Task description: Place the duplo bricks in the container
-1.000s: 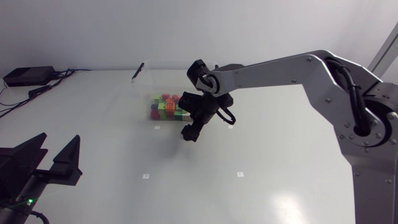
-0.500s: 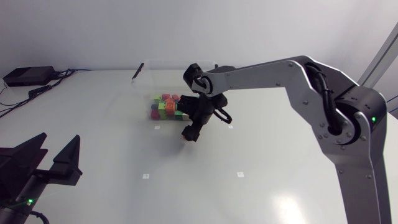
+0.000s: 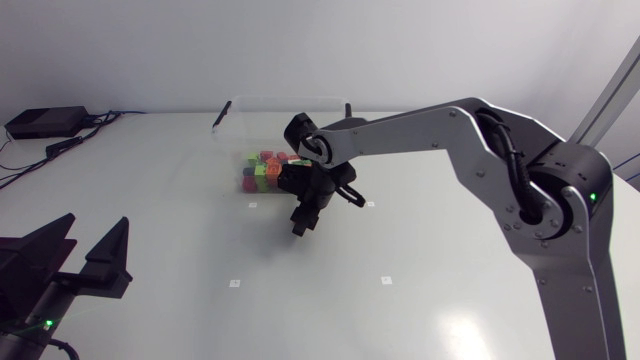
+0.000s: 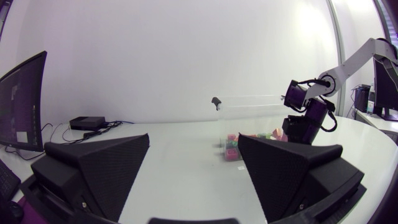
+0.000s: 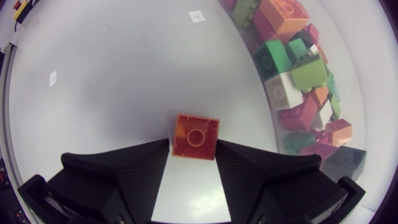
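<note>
The right arm [image 3: 430, 130] had silver-grey links and black joints, a black cable looped past its elbow, a ring of small screws and a green light. The right gripper [image 5: 193, 144] and left gripper [image 4: 194, 140] were matte black, with broad wedge-shaped fingers.

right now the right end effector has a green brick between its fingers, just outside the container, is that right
Not quite: the brick is orange, not green, as the right wrist view shows. The rest stands: it sits between the fingers of the right end effector, just outside the container.
</note>
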Robot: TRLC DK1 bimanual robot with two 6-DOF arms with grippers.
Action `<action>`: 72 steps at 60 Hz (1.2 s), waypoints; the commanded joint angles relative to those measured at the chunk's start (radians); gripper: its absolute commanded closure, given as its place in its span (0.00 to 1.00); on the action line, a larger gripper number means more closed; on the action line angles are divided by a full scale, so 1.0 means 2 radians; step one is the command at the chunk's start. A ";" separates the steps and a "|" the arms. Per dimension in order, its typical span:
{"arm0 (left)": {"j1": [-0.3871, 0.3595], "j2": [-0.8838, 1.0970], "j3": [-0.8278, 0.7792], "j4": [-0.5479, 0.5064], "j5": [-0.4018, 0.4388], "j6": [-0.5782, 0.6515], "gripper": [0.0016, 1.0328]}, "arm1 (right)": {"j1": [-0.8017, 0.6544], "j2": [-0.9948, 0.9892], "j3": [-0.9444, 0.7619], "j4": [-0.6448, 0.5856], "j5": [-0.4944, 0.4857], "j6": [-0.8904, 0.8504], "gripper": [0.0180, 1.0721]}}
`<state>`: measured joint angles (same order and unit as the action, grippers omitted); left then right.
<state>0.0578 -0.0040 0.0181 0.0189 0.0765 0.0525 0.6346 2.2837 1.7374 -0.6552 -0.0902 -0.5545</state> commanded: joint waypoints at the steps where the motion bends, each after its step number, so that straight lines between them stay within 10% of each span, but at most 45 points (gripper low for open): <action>1: -0.001 -0.005 -0.010 0.000 -0.001 0.001 0.04 | 0.006 -0.016 -0.030 0.007 0.007 -0.001 0.71; 45: -0.001 -0.005 -0.010 0.000 -0.001 0.001 0.04 | 0.013 -0.221 -0.086 0.016 0.015 0.045 0.71; 72: -0.001 -0.005 -0.010 0.000 -0.001 0.001 0.04 | -0.030 -0.220 -0.052 0.145 -0.002 0.128 0.71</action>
<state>0.0578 -0.0040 0.0181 0.0189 0.0769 0.0525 0.5941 1.8492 1.5959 -0.4030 -0.0864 -0.3504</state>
